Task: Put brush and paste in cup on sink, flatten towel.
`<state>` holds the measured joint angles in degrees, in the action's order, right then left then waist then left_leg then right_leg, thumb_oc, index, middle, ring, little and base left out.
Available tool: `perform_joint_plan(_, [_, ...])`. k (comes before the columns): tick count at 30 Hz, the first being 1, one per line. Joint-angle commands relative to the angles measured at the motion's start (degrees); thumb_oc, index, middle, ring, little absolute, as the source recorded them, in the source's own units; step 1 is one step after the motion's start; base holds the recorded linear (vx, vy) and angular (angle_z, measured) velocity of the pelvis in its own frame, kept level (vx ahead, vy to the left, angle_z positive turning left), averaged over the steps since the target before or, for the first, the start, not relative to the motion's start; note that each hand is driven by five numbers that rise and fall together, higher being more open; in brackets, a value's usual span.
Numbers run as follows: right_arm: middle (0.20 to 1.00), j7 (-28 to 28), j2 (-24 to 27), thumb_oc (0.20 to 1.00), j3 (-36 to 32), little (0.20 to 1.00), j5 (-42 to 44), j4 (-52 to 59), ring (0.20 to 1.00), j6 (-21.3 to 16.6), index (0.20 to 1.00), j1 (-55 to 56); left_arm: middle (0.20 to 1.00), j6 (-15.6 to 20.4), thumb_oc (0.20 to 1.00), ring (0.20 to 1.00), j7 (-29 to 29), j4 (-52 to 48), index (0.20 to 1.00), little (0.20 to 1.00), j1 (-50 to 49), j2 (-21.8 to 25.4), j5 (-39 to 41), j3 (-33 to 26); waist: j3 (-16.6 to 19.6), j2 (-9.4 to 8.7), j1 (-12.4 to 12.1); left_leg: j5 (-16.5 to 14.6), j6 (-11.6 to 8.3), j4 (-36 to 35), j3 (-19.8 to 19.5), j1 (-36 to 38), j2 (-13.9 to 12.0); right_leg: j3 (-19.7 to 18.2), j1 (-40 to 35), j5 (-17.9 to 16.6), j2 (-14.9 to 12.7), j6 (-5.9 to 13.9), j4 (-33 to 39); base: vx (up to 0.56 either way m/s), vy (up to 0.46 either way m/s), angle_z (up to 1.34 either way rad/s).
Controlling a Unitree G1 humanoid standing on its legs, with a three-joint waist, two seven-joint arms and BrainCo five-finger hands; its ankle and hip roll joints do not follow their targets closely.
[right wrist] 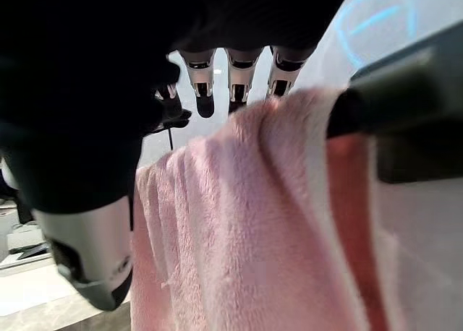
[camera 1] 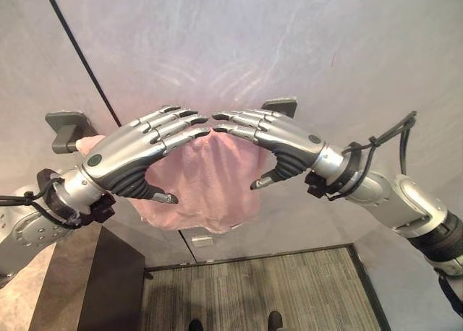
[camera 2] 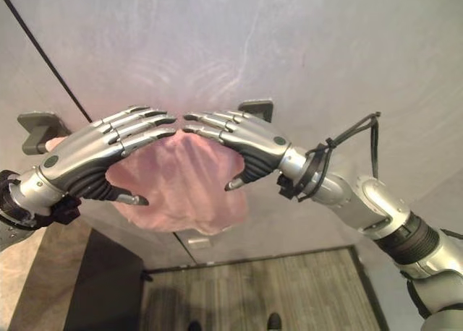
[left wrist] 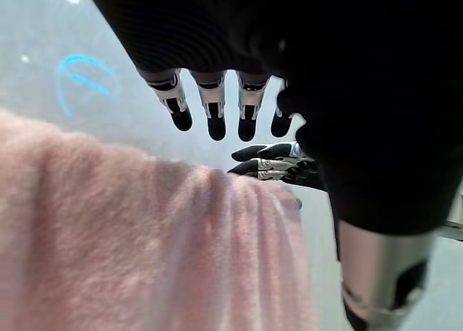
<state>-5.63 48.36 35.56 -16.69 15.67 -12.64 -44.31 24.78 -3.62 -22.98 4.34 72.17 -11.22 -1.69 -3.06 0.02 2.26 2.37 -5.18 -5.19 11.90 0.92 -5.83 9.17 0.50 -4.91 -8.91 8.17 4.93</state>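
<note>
Item: pink towel [camera 1: 206, 183], draped and bunched over a wall rail between 2 dark brackets [camera 1: 66, 127].

My left hand [camera 1: 126, 157] at 9 o'clock and my right hand [camera 1: 282, 144] at 3 o'clock, fingers straight and released, tips near each other over the top fold.

Handling: soft, light, limp, clingy pile. Likely best hold: the top edge near each bracket.

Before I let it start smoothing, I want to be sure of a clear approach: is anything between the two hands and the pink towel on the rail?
Nothing visible is. The left hand and right hand hover open above the pink towel, fingertips nearly meeting over its middle. The towel hangs bunched on the dark rail, just under the palms.
</note>
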Motion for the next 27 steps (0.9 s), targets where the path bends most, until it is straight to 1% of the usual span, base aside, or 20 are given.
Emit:
perform_joint_plan(1, [1.0,-0.31,-1.71,1.0,2.45,1.0,-1.77,-0.75,1.0,0.68,1.0,-7.12,1.0,-0.98,1.0,1.0,-1.62,1.34,1.0,1.0,1.74,2.45,2.24,-0.07,0.51,-1.72,-1.4,-0.96,-0.32,0.19,2.2,1.09,0.4,-2.2,1.03,-2.88,-5.45,5.94,0.07,0.0,0.001,-0.1])
perform_joint_plan(4, [1.0,-0.95,-1.95,1.0,2.97,1.0,-2.92,-1.21,1.0,0.83,1.0,-7.46,1.0,-1.44,1.0,1.0,-0.48,1.4,1.0,1.0,1.11,3.39,0.84,0.03,0.31,-1.68,-1.47,-0.91,-0.33,0.19,2.17,0.83,0.43,-2.13,1.34,-2.95,-5.5,5.93,0.07,0.0,0.004,-0.1])
perform_joint_plan(7, [1.0,-1.55,-1.03,1.0,3.57,1.0,-4.13,-1.36,1.0,0.8,1.0,-7.64,1.0,-1.63,1.0,1.0,0.7,2.03,1.0,1.0,0.86,5.33,-2.77,1.17,-0.28,-1.67,-1.31,-0.71,-0.39,0.19,2.05,0.33,0.41,-1.98,1.63,-3.03,-5.47,5.97,0.07,0.0,0.0,0.0])
perform_joint_plan(9, [1.0,-2.42,1.17,1.0,4.41,1.0,-4.5,-1.14,1.0,0.23,1.0,-7.04,1.0,-1.19,1.0,1.0,1.87,4.01,1.0,1.0,0.46,6.66,-5.04,3.25,-0.77,-1.69,-1.06,-0.58,-0.48,0.19,1.7,0.06,0.34,-1.72,1.71,-2.94,-5.38,5.96,0.07,0.0,0.0,0.0])
perform_joint_plan(11, [1.0,-2.64,1.99,1.0,4.68,1.0,-4.35,-0.92,1.0,-0.03,1.0,-6.62,1.0,-0.96,1.0,1.0,2.11,4.57,1.0,1.0,0.82,7.08,-5.72,4.27,-0.86,-1.61,-1.0,-0.52,-0.52,0.19,1.55,-0.13,0.26,-1.51,1.74,-2.84,-5.31,5.94,0.07,0.0,0.0,0.0])
perform_joint_plan(13, [1.0,-2.71,4.39,1.0,4.04,1.0,-4.4,-0.19,1.0,-0.37,1.0,-4.81,1.0,-0.63,1.0,1.0,2.53,6.23,1.0,1.0,-0.36,7.95,-7.88,5.07,-1.12,-1.59,-0.76,-0.57,-0.55,0.19,1.32,-0.19,0.25,-1.16,1.6,-2.73,-5.16,6.03,0.07,0.03,-0.008,0.03])
perform_joint_plan(16, [1.0,-2.35,6.4,1.0,2.73,1.0,-4.4,0.71,1.0,-0.94,1.0,-2.45,1.0,-0.23,1.0,1.0,2.58,7.93,1.0,1.0,-2.76,7.91,-10.08,5.01,-1.37,-1.47,-0.53,-0.65,-0.57,0.19,1.4,-0.2,0.13,-1.16,1.65,-2.57,-5.1,6.05,0.07,0.01,-0.001,0.02])
perform_joint_plan(22, [1.0,-1.95,7.31,1.0,1.69,1.0,-4.47,1.48,1.0,-1.39,1.0,0.28,1.0,0.12,1.0,1.0,2.64,10.31,1.0,1.0,-6.98,8.1,-12.6,3.81,-1.35,-1.24,-0.36,-0.82,-0.62,0.19,2.07,0.12,-0.1,-1.59,1.89,-2.43,-4.94,6.08,0.07,0.01,-0.001,-0.01])
perform_joint_plan(25, [1.0,-1.78,7.41,1.0,0.33,1.0,-3.59,1.2,1.0,-1.51,1.0,3.24,1.0,-0.13,1.0,1.0,2.36,13.67,1.0,1.0,-9.86,6.28,-13.05,2.83,-1.0,-1.0,-0.21,-0.93,-0.7,0.19,2.38,0.44,-0.2,-1.57,1.76,-2.3,-4.94,6.1,0.07,0.02,-0.001,-0.02])
perform_joint_plan(27, [1.0,-1.76,7.51,1.0,-0.19,1.0,-3.29,1.08,1.0,-1.47,1.0,4.25,1.0,-0.38,1.0,1.0,2.42,13.54,1.0,1.0,-10.24,5.81,-12.44,2.11,-0.86,-0.92,-0.29,-0.94,-0.72,0.19,2.4,0.47,-0.22,-1.47,1.62,-2.23,-4.95,6.09,0.07,0.01,-0.003,-0.02])
